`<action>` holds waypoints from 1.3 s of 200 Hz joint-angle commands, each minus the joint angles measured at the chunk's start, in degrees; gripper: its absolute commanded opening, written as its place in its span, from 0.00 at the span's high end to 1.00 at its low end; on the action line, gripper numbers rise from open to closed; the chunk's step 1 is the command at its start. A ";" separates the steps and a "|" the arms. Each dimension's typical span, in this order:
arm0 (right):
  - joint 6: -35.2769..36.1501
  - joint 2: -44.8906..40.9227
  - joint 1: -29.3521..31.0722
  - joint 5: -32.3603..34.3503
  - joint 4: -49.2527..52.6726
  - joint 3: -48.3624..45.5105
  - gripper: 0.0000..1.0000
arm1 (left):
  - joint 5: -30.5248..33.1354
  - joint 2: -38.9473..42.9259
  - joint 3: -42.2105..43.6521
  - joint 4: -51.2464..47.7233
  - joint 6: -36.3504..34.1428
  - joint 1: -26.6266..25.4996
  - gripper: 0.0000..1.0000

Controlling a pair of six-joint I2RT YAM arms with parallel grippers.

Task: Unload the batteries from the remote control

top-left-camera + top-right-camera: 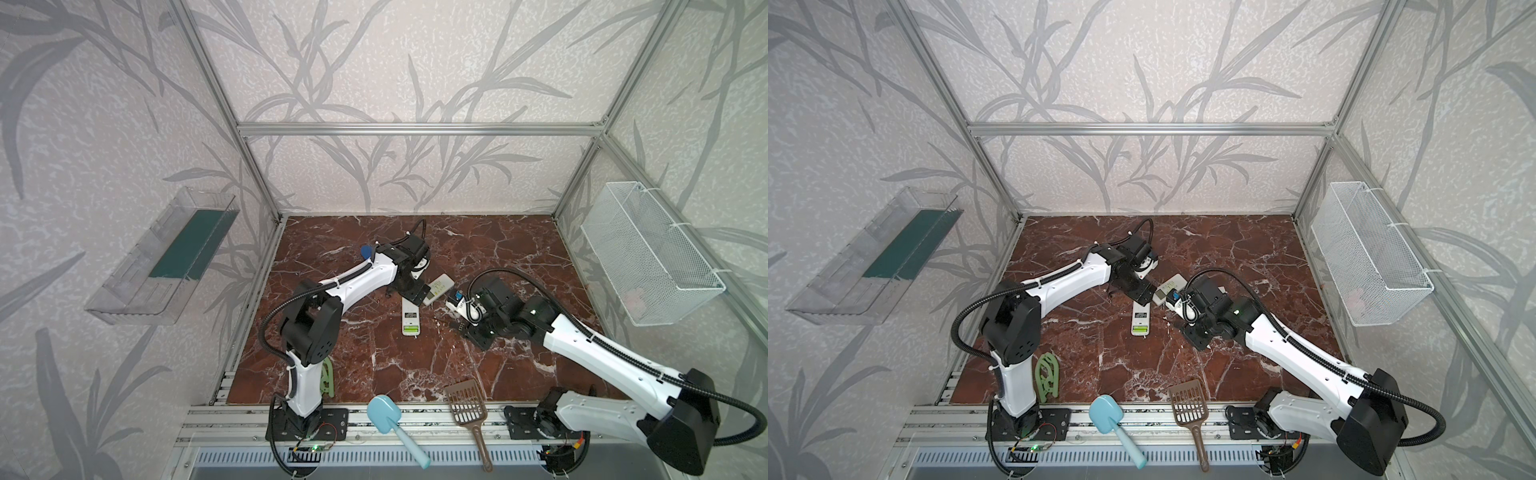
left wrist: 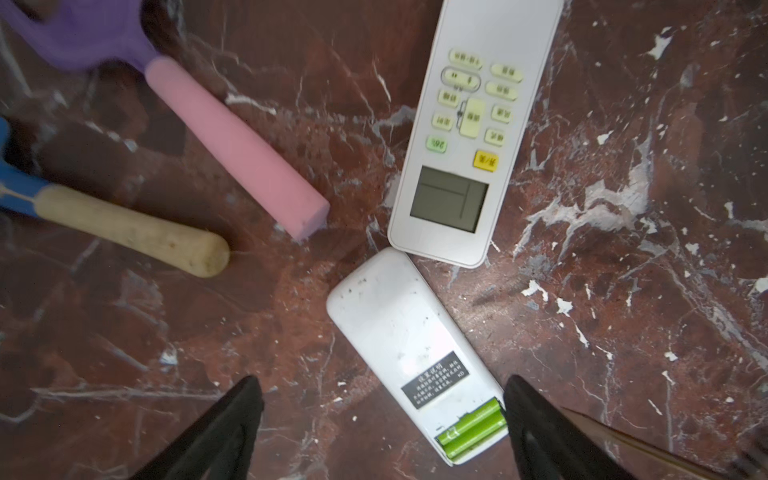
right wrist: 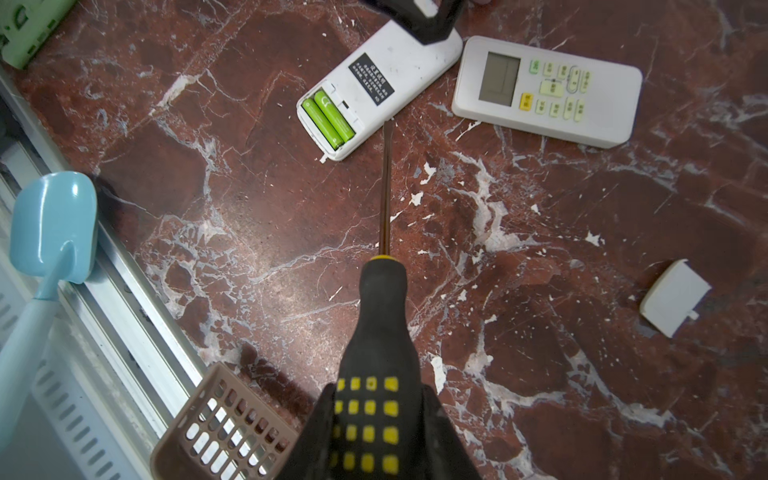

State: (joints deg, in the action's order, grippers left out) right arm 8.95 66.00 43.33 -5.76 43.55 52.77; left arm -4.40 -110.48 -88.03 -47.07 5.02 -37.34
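A white remote control (image 1: 410,318) (image 2: 409,353) lies face down on the marble, its battery bay uncovered. Two lime-green batteries (image 2: 473,428) (image 3: 328,118) sit side by side in the bay. My left gripper (image 2: 382,386) hangs open over the remote, one finger (image 2: 536,424) right beside the battery end and the other well apart over bare marble. My right gripper (image 3: 376,399) is shut on the black-and-yellow handle of a screwdriver (image 3: 384,291). The screwdriver's tip is close to the remote's long edge near the bay.
A second remote (image 3: 548,93) lies face up beside the first. A loose white cover (image 3: 675,297) lies apart on the marble. Pink (image 2: 237,153) and wooden (image 2: 124,228) handles lie near the left gripper. A blue scoop (image 1: 384,411) and brown slotted scoop (image 1: 465,403) rest at the front rail.
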 commanded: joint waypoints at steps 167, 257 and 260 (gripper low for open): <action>15.19 1.99 6.37 7.07 1.89 3.73 1.00 | -0.86 -5.81 -0.08 -3.58 10.40 -2.86 0.17; 18.62 5.05 7.10 8.93 1.90 4.97 1.00 | -0.16 -7.83 0.30 -3.56 12.14 -3.22 0.21; 18.72 5.14 7.07 9.12 1.89 4.97 1.00 | -0.17 -8.00 0.22 -3.56 12.13 -3.19 0.22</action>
State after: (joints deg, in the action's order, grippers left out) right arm 25.89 70.41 49.93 1.83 44.84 55.68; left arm -5.48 -116.77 -88.01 -49.39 16.03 -40.14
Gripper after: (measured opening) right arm 0.288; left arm 0.793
